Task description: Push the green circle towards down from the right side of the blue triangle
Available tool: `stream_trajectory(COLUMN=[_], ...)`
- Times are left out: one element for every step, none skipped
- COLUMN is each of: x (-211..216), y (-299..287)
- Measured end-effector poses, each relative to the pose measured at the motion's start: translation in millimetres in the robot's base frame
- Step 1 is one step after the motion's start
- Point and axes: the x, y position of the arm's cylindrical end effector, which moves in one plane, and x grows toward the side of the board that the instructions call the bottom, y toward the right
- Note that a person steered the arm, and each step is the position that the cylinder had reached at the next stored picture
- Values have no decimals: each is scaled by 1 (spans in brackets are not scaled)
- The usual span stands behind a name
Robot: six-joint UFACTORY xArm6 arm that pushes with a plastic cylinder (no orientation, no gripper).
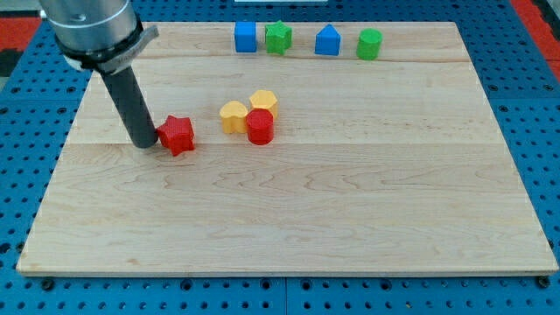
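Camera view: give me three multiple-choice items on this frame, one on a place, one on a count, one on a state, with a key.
1. Where is my tip?
A. beside the red star, on its left in the view
B. against the green circle
C. among the yellow blocks

2. How many blocks stand in the row at the view's top?
A. two
B. four
C. six

3. What state is the red cylinder in?
A. alone, far from other blocks
B. stacked on a blue block
C. packed against two yellow blocks

Key: 1 A, the rod ends right at the red star. 2 B, blue cube, green star, blue triangle, green circle. 3 C, the yellow blocks adjoin it.
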Motion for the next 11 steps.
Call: stream_trajectory(x=[-2,0,-9,-24,-54,-105,-142,-177,-197,-205,-231], y=[70,82,56,40,20,15,15,15,16,40,71])
